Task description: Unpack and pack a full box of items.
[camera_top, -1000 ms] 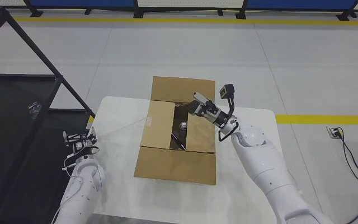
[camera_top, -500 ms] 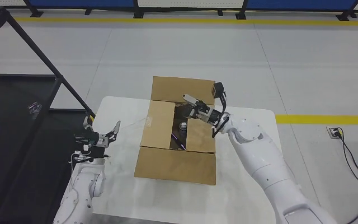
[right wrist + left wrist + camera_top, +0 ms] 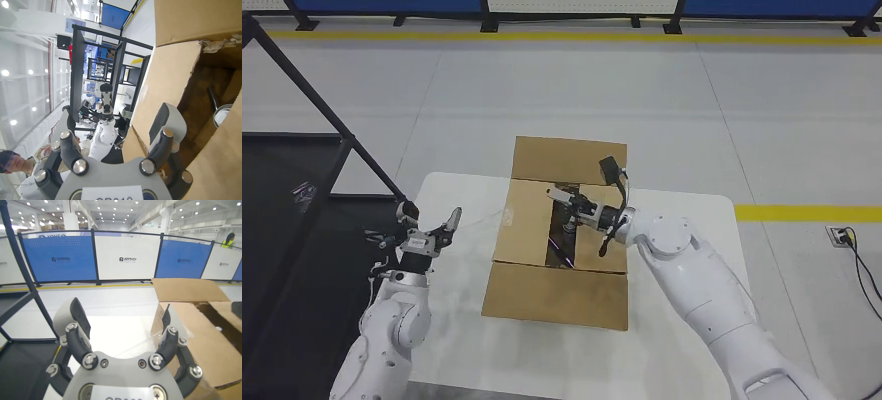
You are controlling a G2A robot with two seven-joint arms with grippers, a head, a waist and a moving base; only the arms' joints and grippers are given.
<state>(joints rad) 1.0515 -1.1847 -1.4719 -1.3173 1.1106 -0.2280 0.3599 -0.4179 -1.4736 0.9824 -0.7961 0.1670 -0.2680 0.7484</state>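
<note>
Right claw (image 3: pixel 560 192) (image 3: pixel 115 118) hangs over the cardboard box (image 3: pixel 555 295) (image 3: pixel 170 66), its jaws spread wide and holding nothing. In the right wrist view the edge of the left flap (image 3: pixel 527 222) (image 3: pixel 157 91) runs up between them. One ribbed finger (image 3: pixel 160 117) sits on the side of the dark opening and the other beyond the flap. Whether either pad touches the cardboard I cannot tell.

Left claw (image 3: pixel 430 216) (image 3: pixel 122 309) is also wide apart and empty. It hovers above the left part of the white counter (image 3: pixel 457 330) (image 3: pixel 117 328), just beside the box's left wall (image 3: pixel 198 332) but clear of it.

The box stands in the middle of the counter. Its far and near flaps are folded outward, and its two side flaps lie nearly level over the top, leaving a narrow slot between them. Through that slot show a round white-topped can (image 3: pixel 568 225) (image 3: pixel 221 113) with a metal rim and a thin dark stick (image 3: pixel 564 258) (image 3: pixel 212 98). Both are down inside the box, with the can toward the far end and the stick toward the near end.
</note>
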